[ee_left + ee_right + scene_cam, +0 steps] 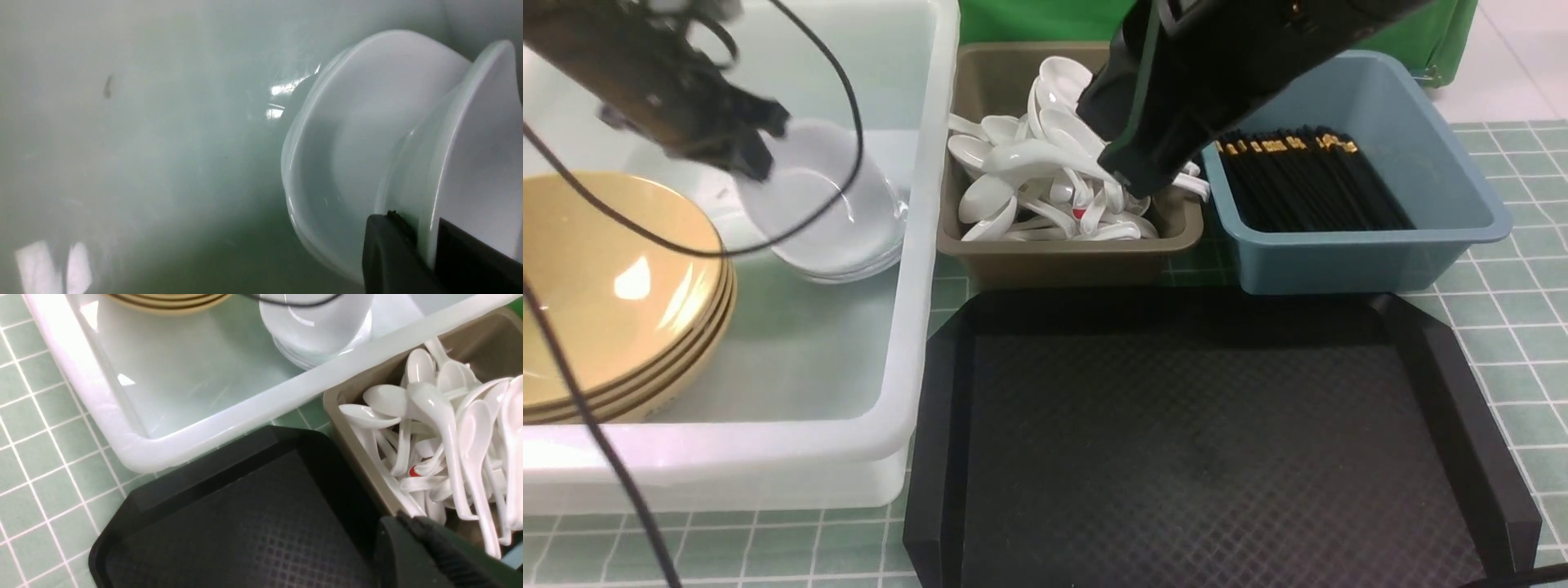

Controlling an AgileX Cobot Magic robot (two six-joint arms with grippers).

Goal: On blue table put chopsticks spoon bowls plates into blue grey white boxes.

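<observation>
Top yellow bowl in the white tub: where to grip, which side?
Pinch the top yellow bowl at its rim on the side facing the white tub's bare floor, coming from above, fingers astride the lip. It looks too wide to span, and it sits nested in a stack.

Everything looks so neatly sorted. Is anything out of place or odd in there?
Mostly tidy. One oddity: a small red speck among the white spoons in the grey bin; I can't tell what it is. Also, the left hand pinches a white plate tilted steeply over the plate stack.
</observation>
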